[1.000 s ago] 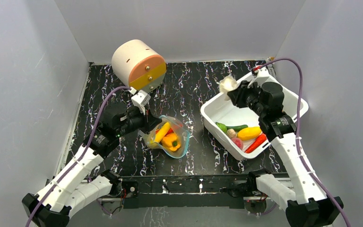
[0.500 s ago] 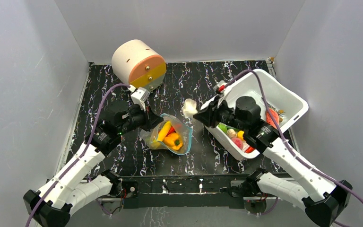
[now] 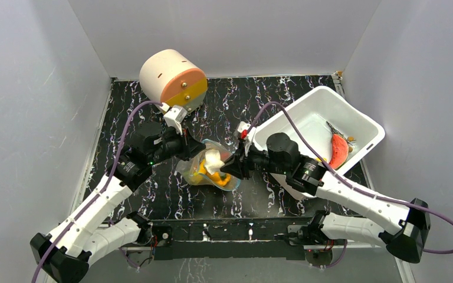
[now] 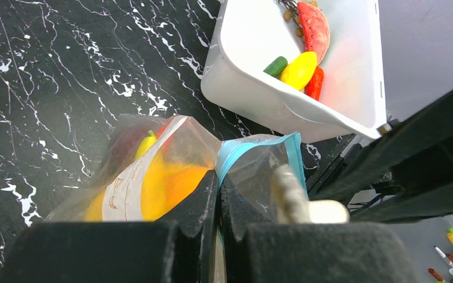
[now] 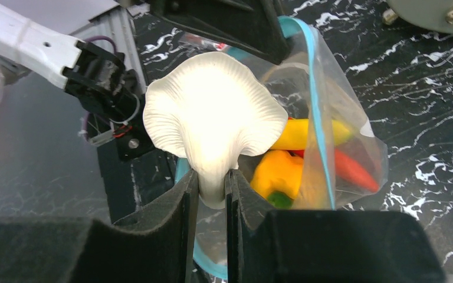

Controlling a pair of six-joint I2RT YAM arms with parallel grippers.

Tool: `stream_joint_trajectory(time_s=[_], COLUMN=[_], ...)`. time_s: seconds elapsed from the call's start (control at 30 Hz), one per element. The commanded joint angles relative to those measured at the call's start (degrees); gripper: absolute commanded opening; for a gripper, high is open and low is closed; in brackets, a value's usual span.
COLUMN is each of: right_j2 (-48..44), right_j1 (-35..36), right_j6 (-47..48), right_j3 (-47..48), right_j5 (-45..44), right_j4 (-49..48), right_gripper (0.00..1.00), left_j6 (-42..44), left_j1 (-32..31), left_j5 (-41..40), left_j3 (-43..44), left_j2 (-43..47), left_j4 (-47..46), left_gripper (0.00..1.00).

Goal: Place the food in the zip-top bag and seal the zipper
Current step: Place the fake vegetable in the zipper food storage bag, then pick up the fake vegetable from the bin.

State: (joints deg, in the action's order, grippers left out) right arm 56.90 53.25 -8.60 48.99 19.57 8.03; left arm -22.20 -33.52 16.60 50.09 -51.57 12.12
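The left arm (image 3: 97,203) and the right arm (image 3: 360,197) are built of white shell links joined by black joint housings, and both are bolted to a black mounting rail (image 3: 230,231). A purple cable (image 3: 117,156) is run along each arm away from the rail and strapped on with thin ties. At the ends farthest from the rail, black wrist blocks are finished with matte black, blunt fingers (image 5: 171,221).

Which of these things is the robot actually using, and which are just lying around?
Part of the job: zip-top bag, pinched by left tool; white mushroom in right tool; toy food in the white tub.
Just lying about: cream-and-orange drum at the back.
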Motion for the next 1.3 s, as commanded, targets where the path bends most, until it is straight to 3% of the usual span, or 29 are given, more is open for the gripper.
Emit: stream_joint_trajectory(time_s=[0.0,0.43,0.7,0.83,1.0,1.27], right_j2=[1.27,4.74,6.33,6.01,5.78,8.70], right_j1=[0.31,0.71,0.70,0.69,0.67,0.62], right_j6=[2.28,2.83,1.79,-2.73,-5.23,-3.46], right_j3=[0.12,-0.35,2.89,6.36,9.86,18.12], right_j5=[-3.95,-10.64,-13.56,-17.14,-15.13,-33.87], right_j4=[-3.34,-0.79,1.85,3.84,4.31,9.70], right_gripper=[0.14,0.20,0.41,0.45,0.51,0.51], left_j6=[-1.70,-5.23,-3.62,-1.41,3.75,13.82], left_j1=[-0.15,-0.21,-0.15,-0.16,-0.16,-0.20], left_j5=[2.10,6.37,5.73,3.46,1.15,6.00], left_j3=[3.71,2.67,0.91,-0.48,-3.27,-5.14], left_j2=[1.26,2.38,3.19,2.85,2.86,3.47], left_j4=[-0.65,-3.77,-5.03,-4.00,-4.34,-4.69], left_gripper=[0.00,0.00,0.00,0.00,0.00,0.00])
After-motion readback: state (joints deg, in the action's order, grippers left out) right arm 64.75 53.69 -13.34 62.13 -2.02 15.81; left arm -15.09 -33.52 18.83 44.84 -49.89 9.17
